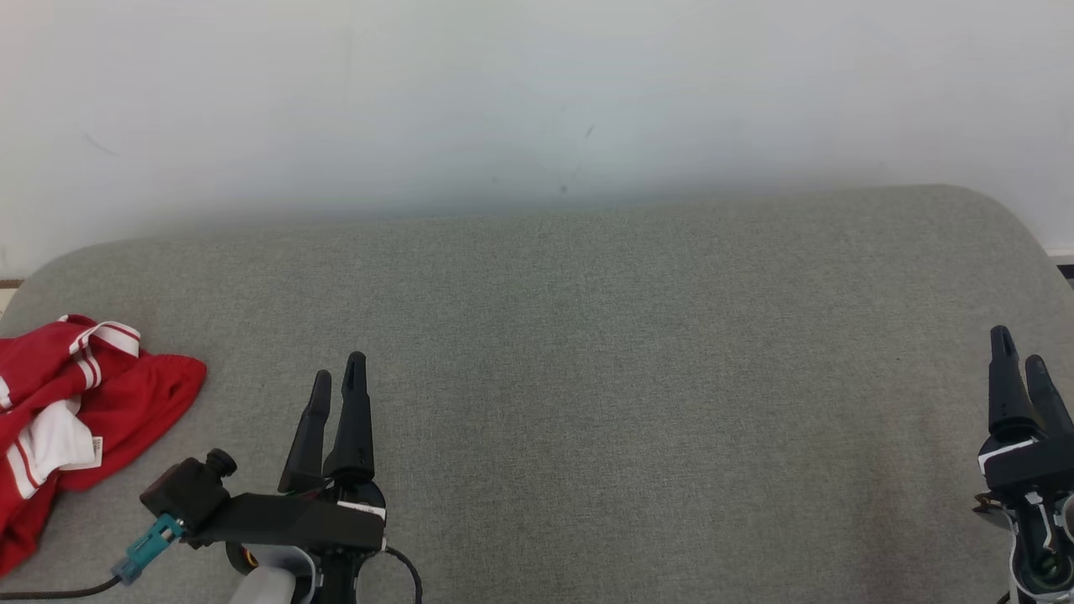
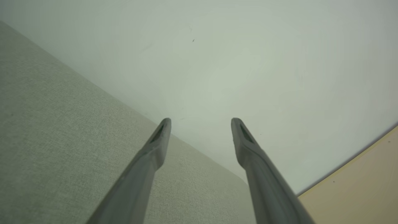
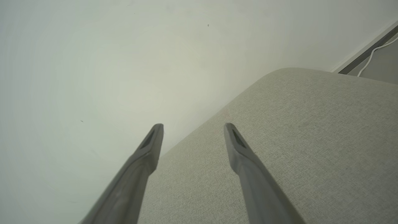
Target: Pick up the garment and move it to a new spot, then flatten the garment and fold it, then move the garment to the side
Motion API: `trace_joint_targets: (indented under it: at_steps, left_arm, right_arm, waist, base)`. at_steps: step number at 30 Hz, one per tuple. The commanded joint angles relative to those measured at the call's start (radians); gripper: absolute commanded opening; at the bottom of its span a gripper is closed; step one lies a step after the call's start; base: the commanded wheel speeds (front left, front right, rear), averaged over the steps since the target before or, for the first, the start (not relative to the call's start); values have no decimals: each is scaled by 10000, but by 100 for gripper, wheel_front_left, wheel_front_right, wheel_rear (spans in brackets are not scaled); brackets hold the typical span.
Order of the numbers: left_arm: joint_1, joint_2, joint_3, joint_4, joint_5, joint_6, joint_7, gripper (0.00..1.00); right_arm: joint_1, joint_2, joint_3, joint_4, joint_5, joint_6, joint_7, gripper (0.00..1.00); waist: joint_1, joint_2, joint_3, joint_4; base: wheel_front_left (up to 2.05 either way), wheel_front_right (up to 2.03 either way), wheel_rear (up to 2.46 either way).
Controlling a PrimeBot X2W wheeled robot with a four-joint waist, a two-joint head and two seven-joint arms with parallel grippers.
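A pale wall (image 1: 537,101) is seen beyond both pincers, rising behind the far edge of the counter. The grey fabric-covered counter (image 1: 629,377) is spread beneath and ahead of the pincers, and its far corners are rounded. The red garment (image 1: 75,419), trimmed with white stripes, is found crumpled on the counter to the left of the left pincer (image 1: 339,369), near the counter's left edge. It is not touched by either pincer, and a strip of bare fabric is left between it and the left one.

The left pincer is held over the counter with its dark fingers pointing toward the wall. In the left wrist view the left pincer (image 2: 201,119) is shown open, with nothing between its jaws. The right pincer (image 1: 1017,346) is placed well apart from the left one, at the counter's right side. In its own wrist view the right pincer (image 3: 193,124) is likewise shown open and empty.

A black camera block (image 1: 189,486) with a teal connector (image 1: 155,537) is mounted just left of the left pincer's base. A thin white cable (image 3: 373,56) is seen on the floor beyond the right pincer
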Motion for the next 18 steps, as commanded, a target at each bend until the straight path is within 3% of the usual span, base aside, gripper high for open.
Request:
trace_joint_targets:
  at_steps: [1,18]
  left_arm:
    - [-23,56,83,-226,516,68,-12,100]
    - [640,351,206,-306,3666,703,-15,100]
  right_arm:
    - [-16,-201,184,-259,-393,3,-148,100]
    - [655,-205,1338,-681,-2449,4,-966,100]
  waist:
    - [0,0,-10,-3]
    - [0,0,-119,14]
  base:
    - [0,0,0]
    - [0,0,0]
